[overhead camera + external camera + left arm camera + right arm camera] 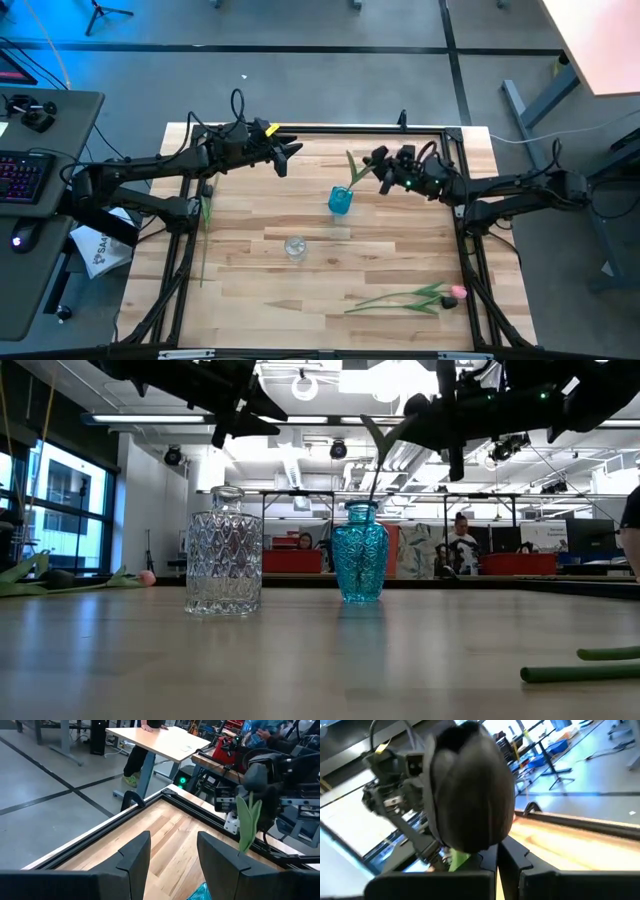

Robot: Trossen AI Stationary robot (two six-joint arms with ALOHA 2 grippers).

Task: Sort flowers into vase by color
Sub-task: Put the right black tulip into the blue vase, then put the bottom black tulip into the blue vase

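Note:
A dark-headed flower (470, 790) stands with its stem's lower end in the blue vase (340, 201). Its long green leaf (352, 166) sticks up above the vase. My right gripper (381, 172) is shut on it, above and to the right of the vase. My left gripper (172, 855) hangs open with nothing between its fingers, over the table's far side, just left (286, 155) of the middle. A clear glass vase (295, 247) stands nearer, left of the blue one. A pink-headed flower (420, 297) lies flat on the table near the front right. My right gripper pinches the dark flower's green stem (461, 860) just under the head, between its two fingers. The fingers come about level from the table's right side. The head (415, 407) is lifted clear, while the stem slants down into the mouth of the blue vase (360, 510).
Another flower (204, 235) lies along the table's left edge, partly under my left arm. A black frame (330, 128) rims the table. Bare wood lies between the two vases and the front edge. People and desks show in the room beyond.

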